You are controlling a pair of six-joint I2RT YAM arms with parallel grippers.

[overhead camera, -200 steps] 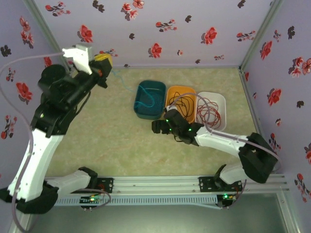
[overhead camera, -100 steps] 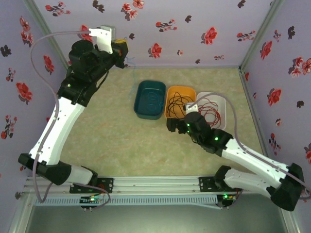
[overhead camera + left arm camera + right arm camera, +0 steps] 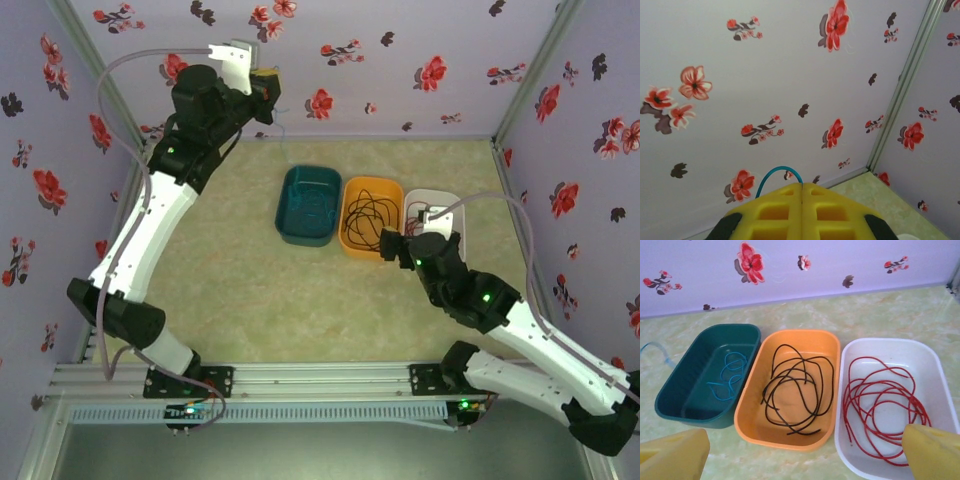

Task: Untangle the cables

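The space is enclosed by floral walls (image 3: 400,40) around a mottled green surface (image 3: 230,270). Three trays are set side by side, touching: a green tray (image 3: 677,385), an orange tray (image 3: 752,407) and a white tray (image 3: 935,370). In the top view the white tray is partly covered by the right arm (image 3: 520,330). A red cable (image 3: 880,405) is coiled in the white tray and a black cable (image 3: 795,390) in the orange one. A blue-teal cable (image 3: 727,377) is looped in the green tray, with a strand trailing over the surface beside it. The right pincer (image 3: 805,440) is spread wide over the trays' near edge. The left pincer (image 3: 801,187), raised against the back wall, is clamped on a teal strand.
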